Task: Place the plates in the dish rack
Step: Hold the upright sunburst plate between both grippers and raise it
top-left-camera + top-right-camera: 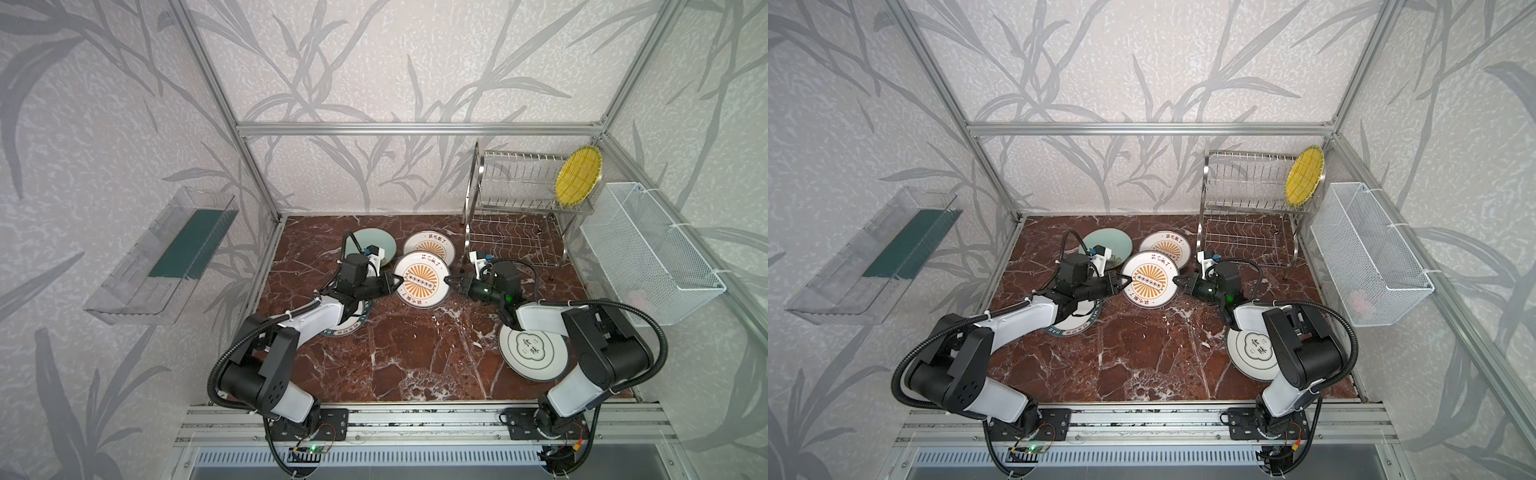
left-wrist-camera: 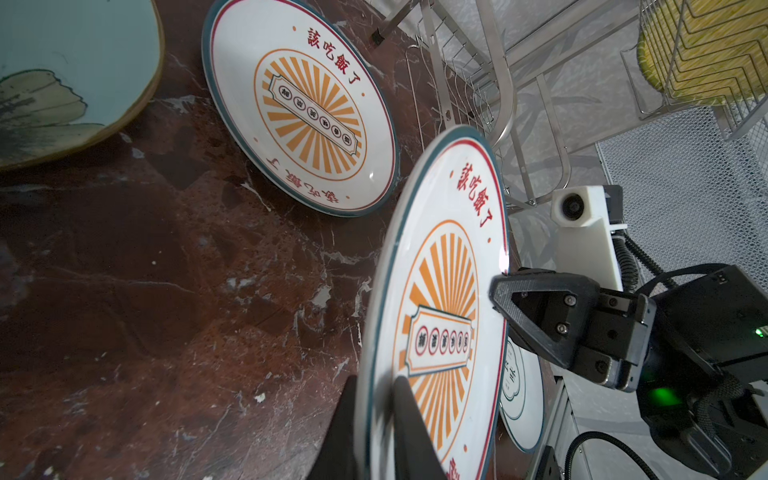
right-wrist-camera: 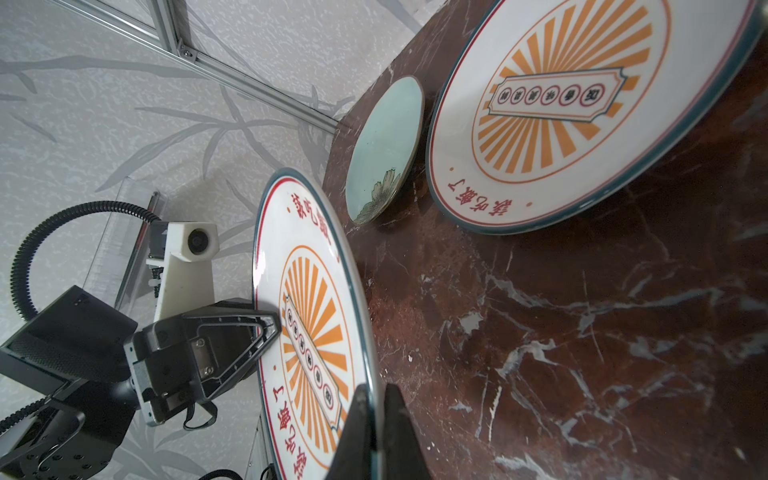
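- My left gripper [image 1: 396, 281], arm stretched forward, clamps the left rim of the raised sunburst plate [image 1: 421, 279].
- My right gripper [image 1: 450, 281] clamps the opposite rim.
- The plate hangs tilted above the table [image 1: 415, 353], near the dish rack [image 1: 519, 174].

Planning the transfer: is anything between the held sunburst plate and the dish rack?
Only the right gripper, gripping the held sunburst plate on its rack side. The yellow plate fills just one end of the dish rack.
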Robot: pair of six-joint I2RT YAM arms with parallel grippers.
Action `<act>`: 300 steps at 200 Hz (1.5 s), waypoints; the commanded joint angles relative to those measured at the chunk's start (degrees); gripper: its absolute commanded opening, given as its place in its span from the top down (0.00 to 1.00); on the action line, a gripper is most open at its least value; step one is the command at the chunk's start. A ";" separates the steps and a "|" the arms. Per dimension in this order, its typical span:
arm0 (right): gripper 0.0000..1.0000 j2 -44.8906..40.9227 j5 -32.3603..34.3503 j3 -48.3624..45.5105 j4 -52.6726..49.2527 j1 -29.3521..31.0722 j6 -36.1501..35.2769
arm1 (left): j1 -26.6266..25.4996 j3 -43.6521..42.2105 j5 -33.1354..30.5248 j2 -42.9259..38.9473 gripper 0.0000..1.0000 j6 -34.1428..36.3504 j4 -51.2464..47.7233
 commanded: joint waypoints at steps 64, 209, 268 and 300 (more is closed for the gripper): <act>0.80 -6.13 1.68 -1.62 1.26 0.07 -0.79 | -0.44 0.02 2.47 -1.23 1.00 -2.93 8.85; 0.68 -16.23 8.01 -3.47 -0.09 0.46 0.13 | -2.34 -3.56 -1.27 -2.41 1.00 -14.79 33.21; 0.68 -13.72 7.49 -1.60 3.91 1.13 1.61 | -4.93 -3.06 -1.62 0.92 1.00 -17.24 38.17; 0.75 -13.42 7.16 -1.27 4.81 1.18 1.77 | -5.44 -2.58 -1.70 1.71 1.00 -17.51 38.39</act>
